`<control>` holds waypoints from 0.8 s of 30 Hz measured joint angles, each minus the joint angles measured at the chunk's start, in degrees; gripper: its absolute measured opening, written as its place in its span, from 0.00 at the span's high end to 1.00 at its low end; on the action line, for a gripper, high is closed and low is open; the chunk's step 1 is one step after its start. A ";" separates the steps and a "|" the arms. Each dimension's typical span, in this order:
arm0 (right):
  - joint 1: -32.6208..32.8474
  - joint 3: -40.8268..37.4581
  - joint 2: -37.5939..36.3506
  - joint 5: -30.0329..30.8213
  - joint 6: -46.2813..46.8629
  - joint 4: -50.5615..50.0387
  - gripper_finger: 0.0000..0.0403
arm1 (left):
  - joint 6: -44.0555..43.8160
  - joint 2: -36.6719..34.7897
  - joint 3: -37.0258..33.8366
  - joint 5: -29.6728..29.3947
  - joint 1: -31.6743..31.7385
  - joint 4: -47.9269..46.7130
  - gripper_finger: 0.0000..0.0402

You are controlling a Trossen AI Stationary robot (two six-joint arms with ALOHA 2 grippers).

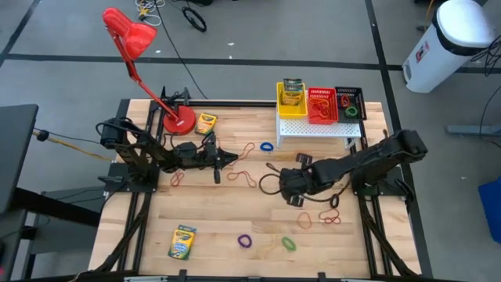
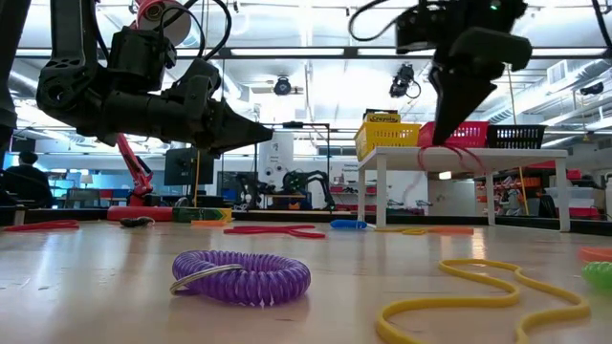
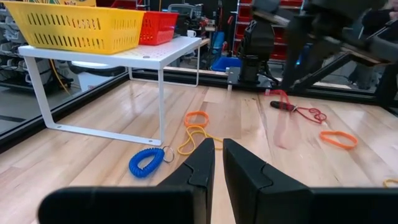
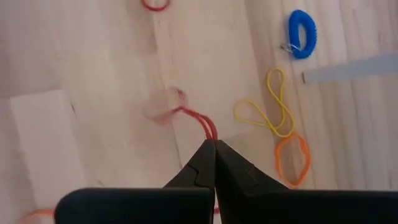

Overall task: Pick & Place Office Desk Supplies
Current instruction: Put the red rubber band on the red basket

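While crayons fill the yellow basket (image 1: 291, 103), the red basket (image 1: 322, 106) holds bands.

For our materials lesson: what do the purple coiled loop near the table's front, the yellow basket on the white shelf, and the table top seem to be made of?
Purple coiled loop: probably glossy plastic, wound like a spring, with a small metal ring attached.
Yellow basket: likely moulded plastic; a uniform bright colour and regular slotted walls.
Table top: wood, apparently varnished; pale planks with visible grain that reflect the lights in the low view.

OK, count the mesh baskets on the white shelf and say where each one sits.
3, side by side on the white metal shelf at the table's far edge: the yellow mesh basket nearest the red lamp's side, the red mesh basket in the middle, the black mesh basket at the outer end.
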 joint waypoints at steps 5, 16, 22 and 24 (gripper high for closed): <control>-1.15 -6.18 -5.90 -0.81 0.78 2.61 0.99 | 0.00 0.00 0.00 -0.02 0.02 -0.04 0.91; -2.28 -7.09 -18.37 -0.73 1.81 1.16 0.99 | 0.00 0.00 0.00 -0.01 0.01 -0.03 0.91; -5.78 -7.04 -22.50 -0.62 0.70 -1.15 0.99 | -0.01 0.00 0.00 -0.02 0.02 -0.04 0.91; -7.10 -7.04 -23.35 -0.55 -0.59 -1.48 0.99 | -0.02 0.00 0.00 -0.02 0.02 -0.08 0.91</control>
